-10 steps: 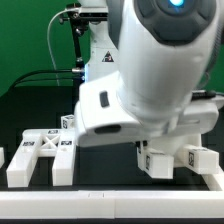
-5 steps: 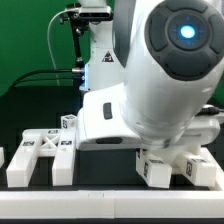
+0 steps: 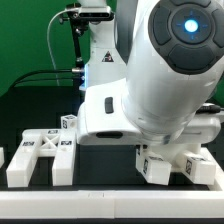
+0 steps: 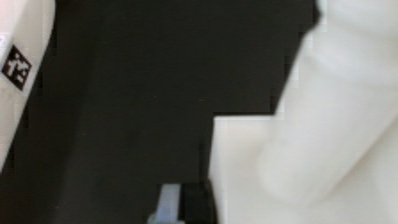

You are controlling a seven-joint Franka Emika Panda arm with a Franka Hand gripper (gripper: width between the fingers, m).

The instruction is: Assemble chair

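Note:
In the exterior view my arm (image 3: 165, 80) fills the foreground and my gripper shows under it. A white chair frame piece (image 3: 42, 157) with marker tags lies on the black table at the exterior view's left. More white tagged chair parts (image 3: 168, 166) sit under the arm at the exterior view's right. In the wrist view one grey-blue finger (image 4: 169, 203) shows beside a large blurred white part (image 4: 329, 130). The other finger is hidden, but the jaws hold the part.
A white tagged piece (image 4: 15, 68) shows at the edge of the wrist view over the black table (image 4: 143, 110). A white ledge (image 3: 110, 202) runs along the table's front. A green backdrop and a stand with cables (image 3: 78, 40) are behind.
My arm's upper body has swung and dropped in the exterior view, with its blue light moving lower. The white part on the right has tipped, its leg ends now lower; the white parts on the left have not moved.

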